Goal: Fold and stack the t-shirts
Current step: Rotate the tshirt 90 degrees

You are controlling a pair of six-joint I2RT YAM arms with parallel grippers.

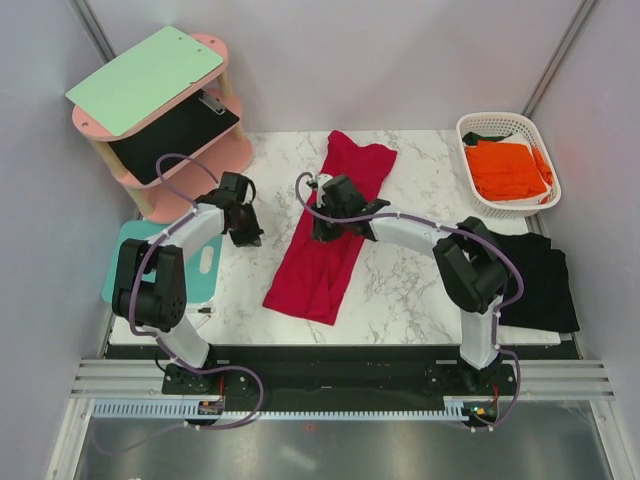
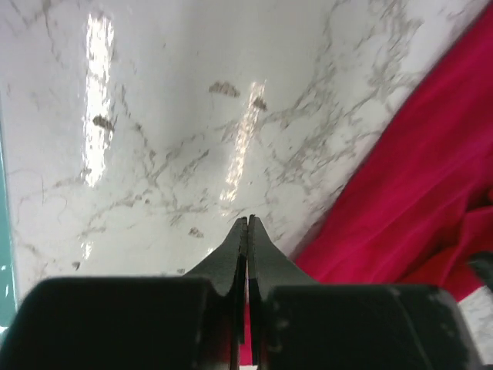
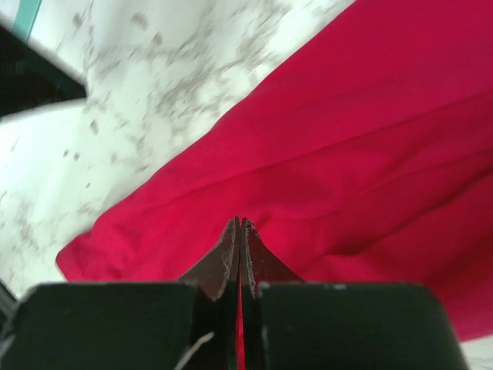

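Observation:
The crimson red t-shirt (image 1: 318, 272) lies on the marble table as a long narrow strip running from the far centre toward the near edge. My right gripper (image 1: 322, 232) is shut and sits over the strip's middle; in the right wrist view its tips (image 3: 240, 221) meet just above the red cloth (image 3: 347, 139). My left gripper (image 1: 247, 237) is shut and empty on bare marble left of the shirt, and in its wrist view its tips (image 2: 248, 220) point at marble beside the red edge (image 2: 416, 177). The orange t-shirt (image 1: 505, 168) lies folded in a white basket. The black t-shirt (image 1: 540, 280) lies flat at the table's right edge.
The white basket (image 1: 500, 121) stands at the far right. A pink three-level shelf (image 1: 215, 45) at the far left carries a mint-green board (image 1: 145, 75) above a black clipboard (image 1: 175, 135). A teal mat (image 1: 208, 270) lies at the table's left edge.

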